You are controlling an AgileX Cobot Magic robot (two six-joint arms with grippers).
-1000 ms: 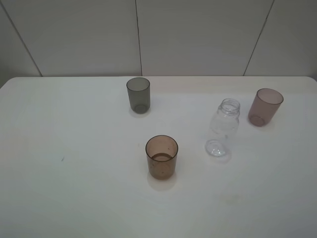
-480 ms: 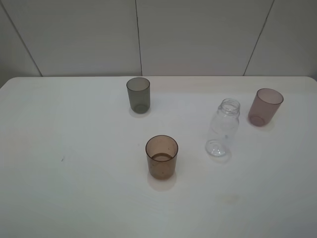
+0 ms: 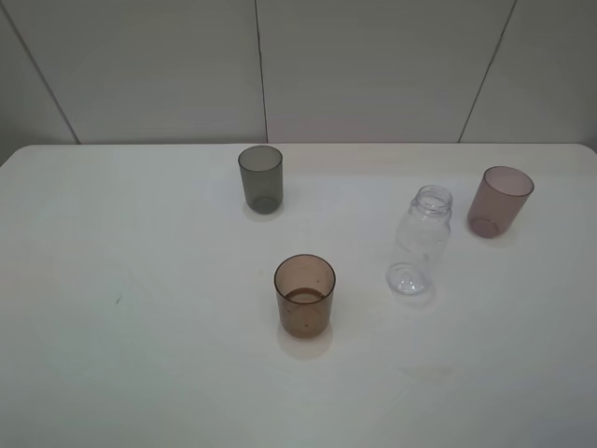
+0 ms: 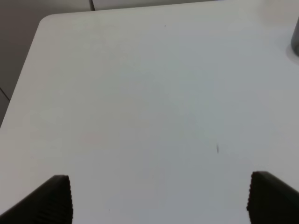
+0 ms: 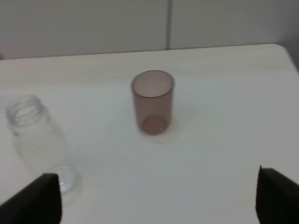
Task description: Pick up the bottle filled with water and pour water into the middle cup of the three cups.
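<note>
The clear capless bottle (image 3: pixel 420 243) stands upright on the white table (image 3: pixel 140 327), right of centre; it also shows in the right wrist view (image 5: pixel 39 140). The brown-amber middle cup (image 3: pixel 304 294) stands in front, left of the bottle. The dark grey cup (image 3: pixel 260 177) is at the back and the pinkish-mauve cup (image 3: pixel 499 201) at the right, also in the right wrist view (image 5: pixel 153 100). No arm shows in the exterior view. My left gripper (image 4: pixel 159 200) is open over bare table. My right gripper (image 5: pixel 159 198) is open, short of the bottle and pink cup.
A grey panelled wall (image 3: pixel 373 65) rises behind the table's far edge. The table's rounded left corner (image 4: pixel 44 21) shows in the left wrist view, with the dark grey cup's edge (image 4: pixel 295 42) at the frame's border.
</note>
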